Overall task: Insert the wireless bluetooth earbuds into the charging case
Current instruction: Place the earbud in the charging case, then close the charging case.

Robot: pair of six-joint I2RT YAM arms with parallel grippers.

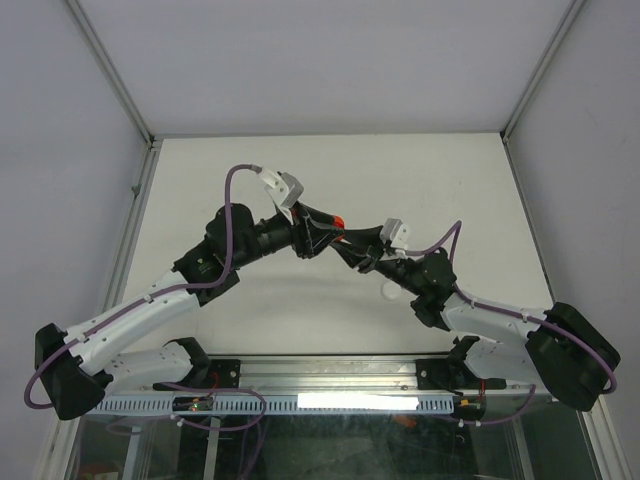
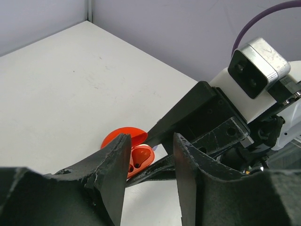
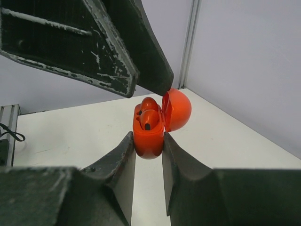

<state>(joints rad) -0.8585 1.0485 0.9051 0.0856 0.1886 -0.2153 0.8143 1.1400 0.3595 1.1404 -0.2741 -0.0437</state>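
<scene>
Left hand parted, open red charging case just beyond, white table

Overhead looks down; close wrist views share charging case.

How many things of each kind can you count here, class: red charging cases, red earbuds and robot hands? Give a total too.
red charging case: 1
red earbuds, seated in the open case: 2
robot hands, left hand and right hand: 2
Total: 5
</scene>
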